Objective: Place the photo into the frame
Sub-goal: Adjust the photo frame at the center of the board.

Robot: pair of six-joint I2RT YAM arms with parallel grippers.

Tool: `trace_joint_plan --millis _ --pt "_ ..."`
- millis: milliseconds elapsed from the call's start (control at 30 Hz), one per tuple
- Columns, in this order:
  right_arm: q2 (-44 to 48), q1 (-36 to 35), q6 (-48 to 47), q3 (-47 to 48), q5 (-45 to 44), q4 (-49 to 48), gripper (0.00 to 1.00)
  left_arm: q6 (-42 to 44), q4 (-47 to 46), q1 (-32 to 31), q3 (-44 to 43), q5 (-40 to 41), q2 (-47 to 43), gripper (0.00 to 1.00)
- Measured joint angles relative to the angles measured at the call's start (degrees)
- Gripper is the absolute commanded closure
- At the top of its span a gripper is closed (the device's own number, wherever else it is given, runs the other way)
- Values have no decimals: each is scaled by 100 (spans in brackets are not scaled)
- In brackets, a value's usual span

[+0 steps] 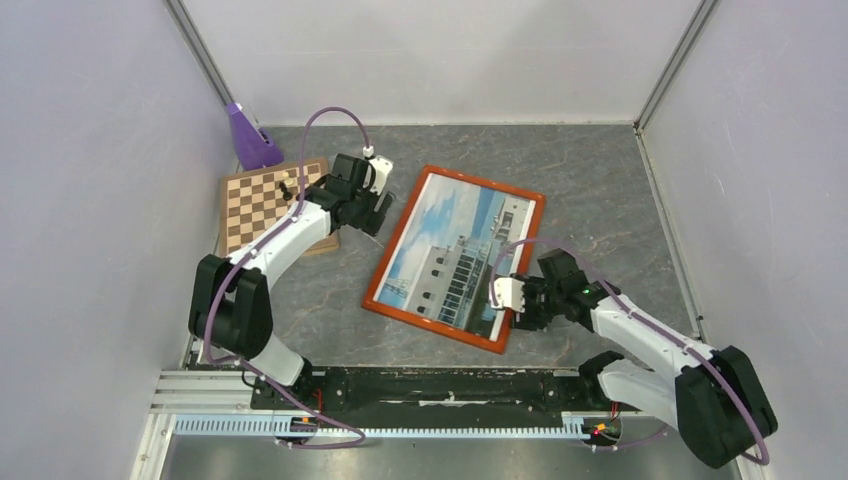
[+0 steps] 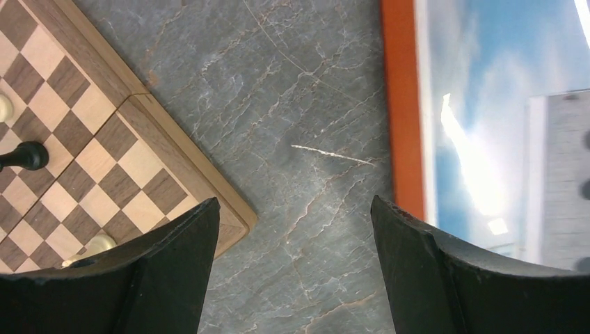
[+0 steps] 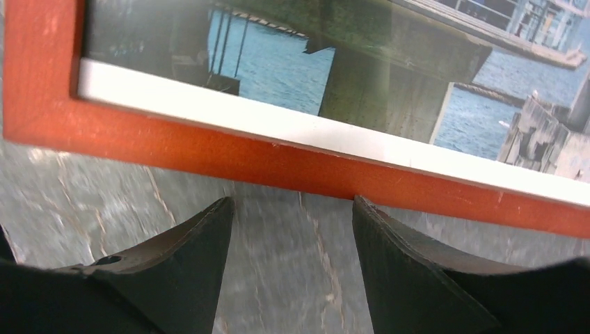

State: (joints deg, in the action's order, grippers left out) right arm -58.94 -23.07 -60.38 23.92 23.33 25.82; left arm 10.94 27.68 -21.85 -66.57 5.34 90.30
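Since the photo (image 1: 455,250) lies flat inside the frame (image 1: 394,237) on the table (image 1: 600,200), I judge the pair light, thin and stiff, best held by a wooden rail. My left gripper (image 2: 296,209) hangs spread beside the left rail and my right gripper (image 3: 292,202) spread at the right rail, both empty.

In the top view the right tool (image 1: 515,300) covers a stretch of the frame's (image 1: 372,302) right rail, and the left arm (image 1: 290,235) hides one corner of the chessboard (image 1: 255,205), whose pieces (image 1: 286,186) are too small to name. Both wrist views crop the photo (image 2: 487,139) at their edges; a pale piece (image 2: 97,243) sits half behind the left tool (image 2: 293,202).
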Motion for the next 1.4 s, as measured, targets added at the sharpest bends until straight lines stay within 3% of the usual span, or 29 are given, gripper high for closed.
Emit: trace_joint_plan --millis 267,600,733,867,1067,1400 --pt "-964 -1370 938 326 -225 -1106 35 2 13 39 -72 -61 -280 14" --pt "-1145 -1558 1438 608 -1176 -1263 32 0 68 79 -103 -114 -267 14" --pt "-894 -1263 1703 778 -1604 -1224 32 -164 79 83 -275 -186 116 14" --pt "-986 -417 2168 1279 -1895 -1342 31 -472 94 94 -817 -348 815 14" --pt "-1980 579 2844 2400 -2020 -1915 33 -874 105 101 -1298 -601 1508 14" --pt "-4002 920 3504 3790 -1720 -2625 42 -1016 179 190 -1246 -699 1534 14"
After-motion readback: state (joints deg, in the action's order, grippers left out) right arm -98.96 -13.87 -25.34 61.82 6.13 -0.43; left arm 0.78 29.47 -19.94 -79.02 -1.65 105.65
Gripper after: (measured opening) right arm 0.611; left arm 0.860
